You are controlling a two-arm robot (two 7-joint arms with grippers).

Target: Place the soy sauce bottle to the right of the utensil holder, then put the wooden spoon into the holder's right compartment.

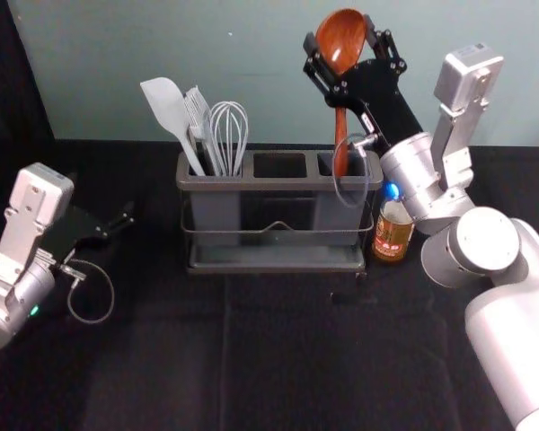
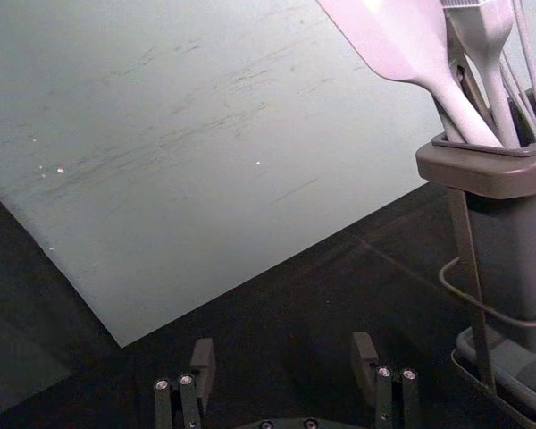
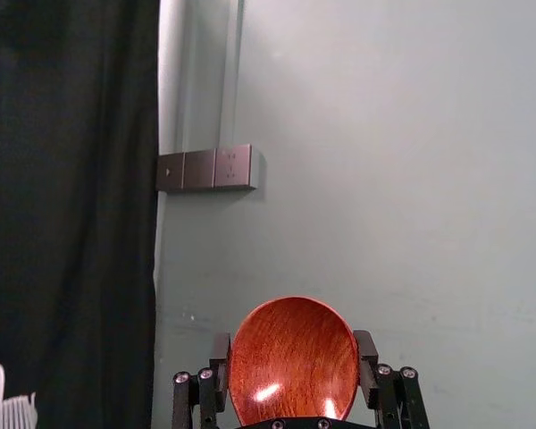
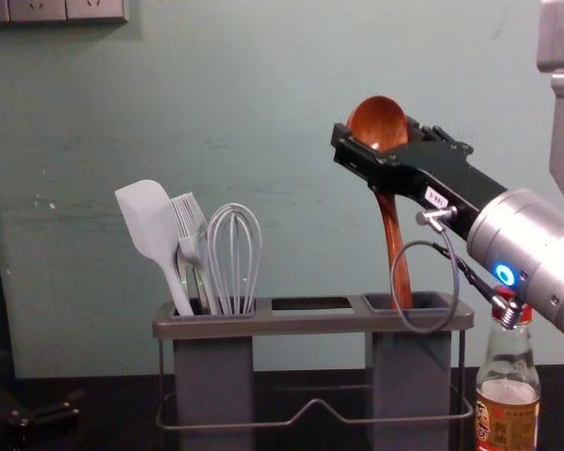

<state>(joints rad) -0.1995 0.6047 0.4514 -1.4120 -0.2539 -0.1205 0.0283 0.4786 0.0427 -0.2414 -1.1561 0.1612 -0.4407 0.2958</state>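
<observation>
Your right gripper (image 1: pixel 343 38) clamps the brown wooden spoon (image 1: pixel 340 135) by its bowl, handle in the grey plastic holder's (image 1: pixel 278 184) right compartment; Chinese-labelled glass bottle (image 4: pixel 509 362) stands right. Left gripper (image 1: pixel 121 223): at left, fingers apart.

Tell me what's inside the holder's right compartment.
The spoon has its handle down in the right compartment. The compartment hides the handle's lower end, so whether it touches the bottom, or anything else lies there, cannot be seen.

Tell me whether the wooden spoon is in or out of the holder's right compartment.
Partly in: its handle drops behind the right compartment's front rim, while the right gripper holds the bowl above.
</observation>
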